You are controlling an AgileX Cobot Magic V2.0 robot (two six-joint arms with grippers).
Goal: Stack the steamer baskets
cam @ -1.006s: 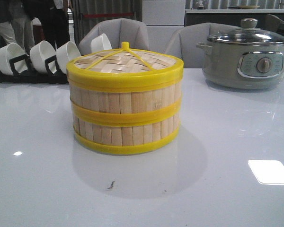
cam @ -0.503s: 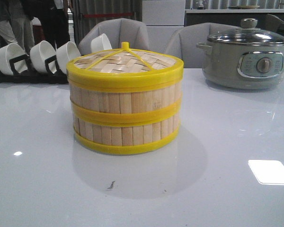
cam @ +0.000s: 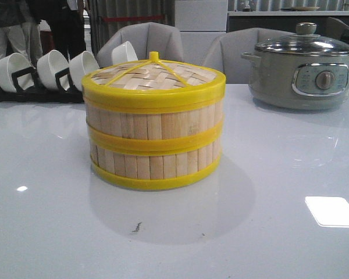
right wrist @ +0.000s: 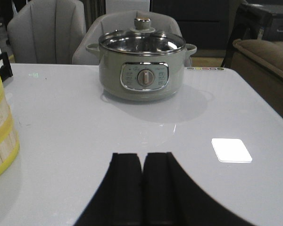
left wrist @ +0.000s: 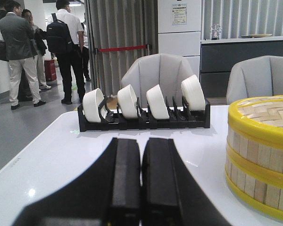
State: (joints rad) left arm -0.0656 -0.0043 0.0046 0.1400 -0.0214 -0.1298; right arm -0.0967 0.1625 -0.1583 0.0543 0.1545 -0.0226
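Observation:
The two steamer baskets (cam: 154, 136) stand stacked one on the other in the middle of the white table, pale bamboo slats with yellow rims, under a woven lid with a yellow knob (cam: 154, 56). The liners are hidden. The stack also shows in the left wrist view (left wrist: 262, 150) and, as a sliver, in the right wrist view (right wrist: 0, 136). My left gripper (left wrist: 141, 141) is shut and empty, low over the table to the left of the stack. My right gripper (right wrist: 142, 155) is shut and empty, to the right of the stack. Neither gripper shows in the front view.
A grey-green electric pot with glass lid (cam: 302, 70) stands at the back right, also in the right wrist view (right wrist: 141, 66). A black rack of white bowls (cam: 46, 72) stands at the back left, also in the left wrist view (left wrist: 144, 108). Chairs and people are beyond the table.
Nothing on the table has moved. Only the people in the background have shifted.

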